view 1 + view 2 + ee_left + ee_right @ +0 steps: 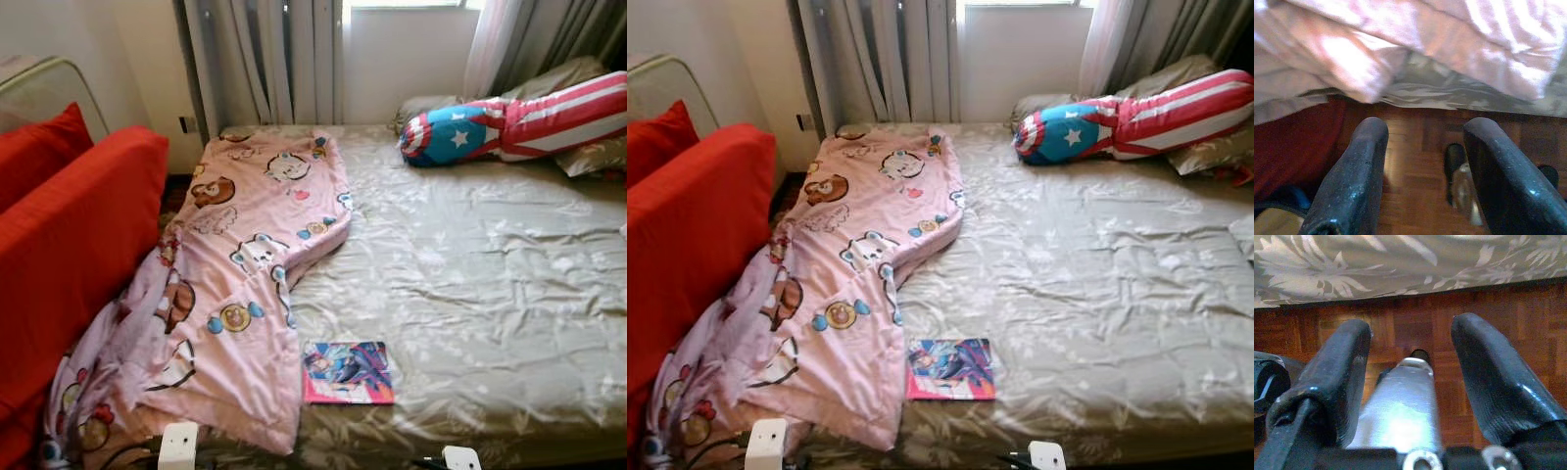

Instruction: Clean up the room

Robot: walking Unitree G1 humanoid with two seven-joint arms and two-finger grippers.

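Observation:
A pink cartoon-print blanket lies rumpled along the left side of the bed, its lower end hanging off the front corner. A colourful book rests flat on the grey floral sheet near the front edge, just right of the blanket. My left gripper hangs open over the wooden floor, below the blanket's drooping edge. Low in front of the bed's edge, my right gripper is open too and holds nothing.
A red sofa with a red cushion stands close against the bed's left side. A star-and-stripes bolster and grey pillows lie at the head, below the curtained window. Parquet floor runs under the bed's front.

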